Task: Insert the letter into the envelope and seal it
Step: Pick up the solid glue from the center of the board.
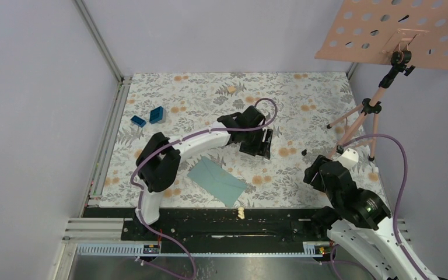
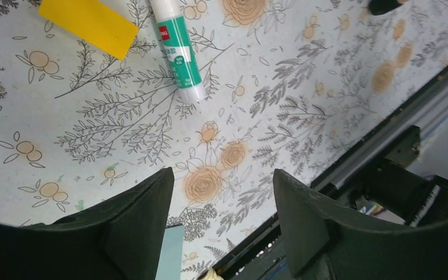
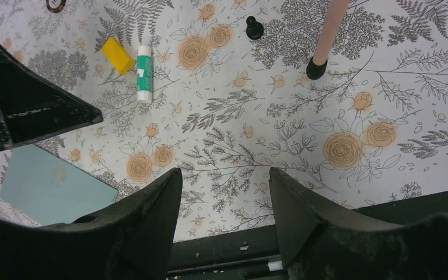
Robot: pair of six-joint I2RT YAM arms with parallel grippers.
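The teal envelope (image 1: 217,181) lies flat on the floral mat near the front edge, flap shut as far as I can tell. It also shows in the right wrist view (image 3: 49,184), and one corner of it shows in the left wrist view (image 2: 169,256). The tan letter is not in view. My left gripper (image 1: 255,143) hovers just beyond and to the right of the envelope, open and empty (image 2: 224,181). My right gripper (image 1: 315,174) is at the right, open and empty (image 3: 224,175), above bare mat near the front rail.
A green-and-white glue stick (image 2: 178,49) and a yellow block (image 2: 87,23) lie under the left gripper. Two blue blocks (image 1: 156,114) sit at the back left. A pink perforated board (image 1: 396,32) on a tripod stand (image 1: 361,116) is at the right. A small cream bit (image 1: 241,213) lies on the front rail.
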